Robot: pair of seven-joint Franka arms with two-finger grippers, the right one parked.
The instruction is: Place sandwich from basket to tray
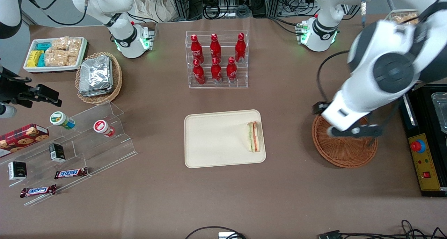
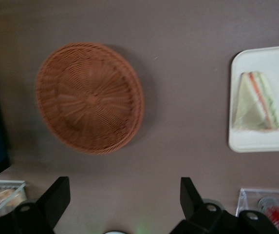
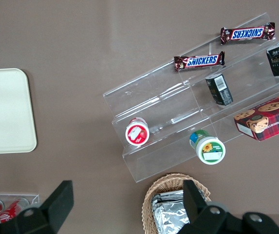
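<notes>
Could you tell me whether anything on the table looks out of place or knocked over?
Nothing is spilled or damaged. The sandwich lies close to the tray rim nearest the empty basket, not centred. The open gripper hangs over the basket, holding nothing.

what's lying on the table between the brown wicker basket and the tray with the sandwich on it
Nothing: only bare brown tabletop separates the basket from the tray, shown in the left wrist view. The sandwich is on the tray; the open, empty claw is above the basket.

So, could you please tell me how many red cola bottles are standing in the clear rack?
6: three in the rack's row nearer the front camera, three in the row farther away. None appears hidden. The gripper hangs open near the basket.
</notes>
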